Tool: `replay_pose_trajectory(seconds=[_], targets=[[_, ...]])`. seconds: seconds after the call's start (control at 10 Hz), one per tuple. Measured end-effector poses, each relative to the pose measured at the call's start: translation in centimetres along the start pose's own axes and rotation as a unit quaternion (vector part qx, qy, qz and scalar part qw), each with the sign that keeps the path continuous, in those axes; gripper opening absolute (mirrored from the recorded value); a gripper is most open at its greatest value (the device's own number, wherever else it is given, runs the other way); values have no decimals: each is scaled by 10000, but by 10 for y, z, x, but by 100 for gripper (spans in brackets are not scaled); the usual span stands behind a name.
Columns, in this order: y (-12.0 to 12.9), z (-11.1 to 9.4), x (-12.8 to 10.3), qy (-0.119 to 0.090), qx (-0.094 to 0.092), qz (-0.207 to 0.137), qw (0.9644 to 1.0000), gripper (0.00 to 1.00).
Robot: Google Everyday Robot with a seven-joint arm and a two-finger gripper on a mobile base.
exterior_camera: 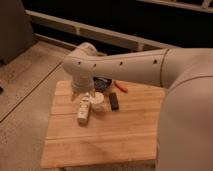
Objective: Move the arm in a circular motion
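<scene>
The arm (125,67) reaches in from the right across the far side of the wooden table (115,137), its rounded joint bending down at the left. The gripper (81,93) hangs below that joint, well above the far-left part of the table. Its fingers stand part open and hold nothing.

Hazards:
- The gripper is well above the white box (84,108), which lies just in front of it. A circular sweep much lower than this could strike the box and push it toward the table edge.
- The white cup (98,101) stands just to the right of the gripper, touching or nearly touching the box. A sideways pass that low could tip it.
- The dark bowl (103,83) sits just behind and to the right, partly hidden by the arm. Lowered that far, the arm could clip its rim.
- The black bar (114,101) and the orange tool (120,86) lie further right, within a wide circle.

Containers:
- Cup: upright; contents cannot be told.
- Bowl: interior dark; contents cannot be told.
</scene>
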State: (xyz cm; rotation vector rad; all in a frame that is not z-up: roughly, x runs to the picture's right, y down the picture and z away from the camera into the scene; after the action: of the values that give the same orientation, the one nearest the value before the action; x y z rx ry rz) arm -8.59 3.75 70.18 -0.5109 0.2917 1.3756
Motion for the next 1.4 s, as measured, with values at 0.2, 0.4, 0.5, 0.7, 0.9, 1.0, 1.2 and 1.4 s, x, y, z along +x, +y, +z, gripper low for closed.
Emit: replay_pose_trajectory(seconds=[0.2,0.4,0.5,0.7,0.9,1.0,1.2,1.4], targets=[[-45,-3,0,-15,260,429,9987,65],[-75,-6,-7,-17,440,721,9964,65],[-93,-8,-17,-28,553,888,9945,65],[-104,-11,-36,-36,705,947,9930,65],[-101,-16,-58,-64,798,864,9930,65],[-89,-17,-69,-83,810,746,9939,65],[-49,-17,-84,-99,784,361,9962,65],[-19,-17,-79,-79,835,2,9965,65]])
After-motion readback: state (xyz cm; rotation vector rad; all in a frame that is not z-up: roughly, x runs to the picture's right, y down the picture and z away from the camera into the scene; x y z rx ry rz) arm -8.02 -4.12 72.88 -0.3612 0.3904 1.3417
